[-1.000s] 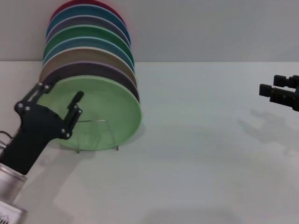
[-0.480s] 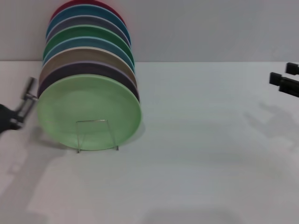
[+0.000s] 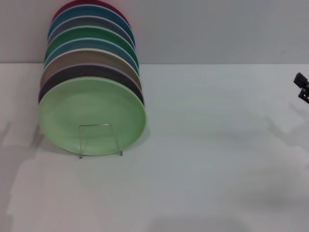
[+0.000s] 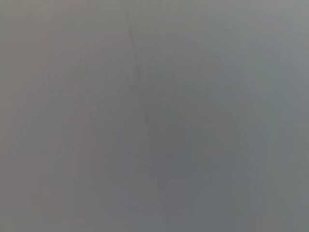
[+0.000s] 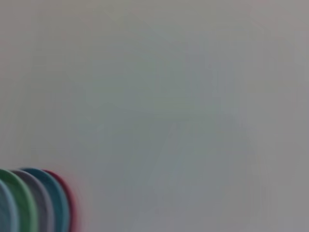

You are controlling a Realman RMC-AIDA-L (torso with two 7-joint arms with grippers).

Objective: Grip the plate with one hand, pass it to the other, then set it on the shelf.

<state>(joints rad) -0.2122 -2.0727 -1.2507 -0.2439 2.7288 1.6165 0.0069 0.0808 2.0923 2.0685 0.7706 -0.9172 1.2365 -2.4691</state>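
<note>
we see the round, matte, pale mint-green plastic plate (image 3: 91, 115) upright at the front of the small metal wire rack (image 3: 100, 140) on the white desk (image 3: 207, 159). it looks light, stiff and slick, best pinched at its upper rim. our left gripper is out of view, and of the right gripper (image 3: 302, 87) we cannot tell the fingers' state.

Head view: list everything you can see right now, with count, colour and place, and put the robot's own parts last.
Pale mint-green plate: one, front of the row, standing on edge on the table's left side.
Other plates: seven behind it, lavender, tan, blue, darker green, grey-purple, teal and red, stacked toward the wall.
Wire rack: one, thin silvery metal uprights, in front of the mint plate's lower edge.
Table: one, white, across the view.
Wall: grey, behind the table.
Right gripper: black, only a tip shows at the right edge, holding nothing visible.
Left gripper: not in view.
</note>
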